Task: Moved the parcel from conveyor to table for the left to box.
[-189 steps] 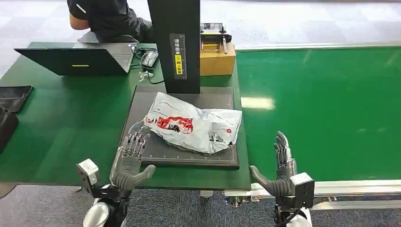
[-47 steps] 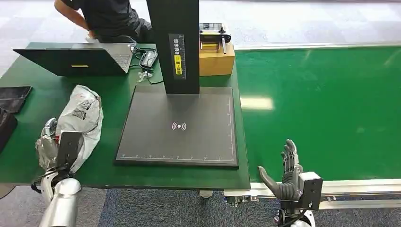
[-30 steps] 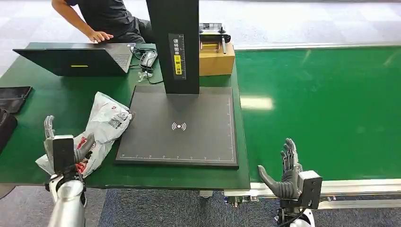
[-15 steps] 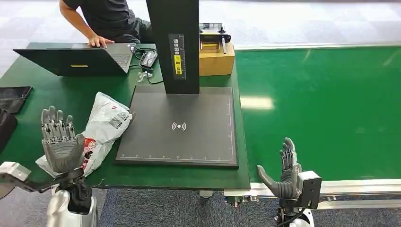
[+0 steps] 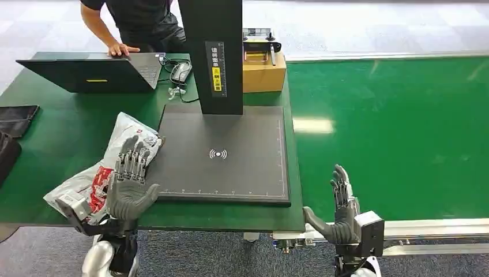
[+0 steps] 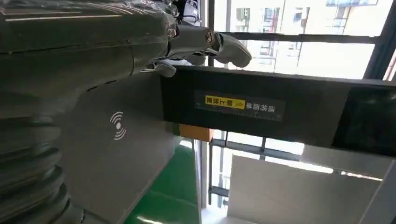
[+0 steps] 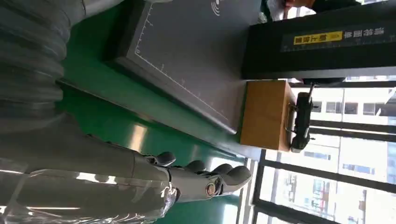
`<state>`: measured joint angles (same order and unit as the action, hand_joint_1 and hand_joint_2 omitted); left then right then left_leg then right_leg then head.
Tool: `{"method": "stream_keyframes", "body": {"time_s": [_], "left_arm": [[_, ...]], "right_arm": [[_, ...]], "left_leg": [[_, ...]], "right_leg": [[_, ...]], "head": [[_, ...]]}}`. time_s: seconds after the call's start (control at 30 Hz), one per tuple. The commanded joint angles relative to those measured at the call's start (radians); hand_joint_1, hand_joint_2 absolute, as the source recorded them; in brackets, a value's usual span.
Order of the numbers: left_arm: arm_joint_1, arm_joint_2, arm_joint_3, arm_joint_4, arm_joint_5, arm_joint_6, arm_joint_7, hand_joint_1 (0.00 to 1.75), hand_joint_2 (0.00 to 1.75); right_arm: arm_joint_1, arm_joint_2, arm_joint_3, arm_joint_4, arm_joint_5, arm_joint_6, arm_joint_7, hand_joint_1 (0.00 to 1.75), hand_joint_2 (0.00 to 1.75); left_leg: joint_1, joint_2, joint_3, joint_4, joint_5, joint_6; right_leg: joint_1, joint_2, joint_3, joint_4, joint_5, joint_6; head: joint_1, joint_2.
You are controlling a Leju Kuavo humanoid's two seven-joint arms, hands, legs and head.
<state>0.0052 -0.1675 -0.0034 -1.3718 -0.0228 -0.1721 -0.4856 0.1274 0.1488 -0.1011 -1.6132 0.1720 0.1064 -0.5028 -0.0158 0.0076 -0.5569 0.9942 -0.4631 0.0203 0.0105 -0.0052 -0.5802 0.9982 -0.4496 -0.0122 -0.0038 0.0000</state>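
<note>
The parcel (image 5: 123,147), a crumpled white plastic mailer with red print, lies on the green table (image 5: 63,127) just left of the dark scanner pad (image 5: 230,156). My left hand (image 5: 130,184) hovers open over the parcel's near end and the pad's left edge, fingers spread, holding nothing; its fingers (image 6: 205,42) also reach out in the left wrist view. My right hand (image 5: 340,210) stands open at the near edge of the green conveyor (image 5: 392,127), empty, with its fingers (image 7: 205,179) held straight in the right wrist view.
A black scanner column (image 5: 213,52) rises at the pad's back. Behind it sits a cardboard box (image 5: 264,69) with a device on top. A laptop (image 5: 92,72) is at the back left, where a person (image 5: 132,23) rests a hand on it. Black items (image 5: 17,118) lie at the left edge.
The parcel went from the scanner pad to the table on the left. My left hand let it go, then swung right to hover over its near end. The right hand barely moved.
</note>
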Motion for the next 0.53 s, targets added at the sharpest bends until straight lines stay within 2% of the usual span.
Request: {"method": "stream_keyframes", "body": {"time_s": [0.03, 0.33, 0.47, 0.53], "left_arm": [[-0.006, 0.005, -0.041, 0.03, -0.006, 0.004, 0.007, 0.0, 1.75], [-0.015, -0.005, -0.066, 0.071, -0.066, 0.014, 0.023, 0.0, 1.75], [-0.008, 0.005, -0.083, 0.072, -0.089, 0.014, 0.012, 0.0, 1.75], [0.0, 0.002, -0.086, 0.065, -0.084, 0.0, 0.018, 0.0, 1.75]], "right_arm": [[0.011, -0.013, 0.032, -0.008, 0.002, -0.002, 0.002, 0.0, 1.75], [0.007, -0.025, 0.042, -0.007, 0.031, 0.004, 0.009, 0.0, 1.75], [-0.01, -0.038, 0.031, 0.021, -0.125, 0.145, 0.029, 0.0, 1.75], [-0.018, -0.035, 0.025, 0.027, -0.128, 0.15, 0.027, 0.0, 1.75]], "left_leg": [[0.0, -0.001, 0.002, -0.001, 0.0, -0.002], [0.001, -0.002, 0.003, -0.003, 0.0, -0.003], [0.0, -0.001, 0.002, -0.002, 0.0, -0.002], [0.0, -0.001, 0.003, -0.002, 0.0, -0.003]], "right_leg": [[0.0, 0.0, 0.002, -0.001, 0.0, 0.002], [0.0, -0.001, 0.004, -0.003, 0.0, 0.003], [0.0, 0.0, 0.003, -0.002, 0.0, 0.002], [0.0, 0.0, 0.003, -0.002, 0.0, 0.002]], "head": [[0.0, 0.0], [0.0, 0.0], [0.0, 0.0], [0.0, 0.0]]}}
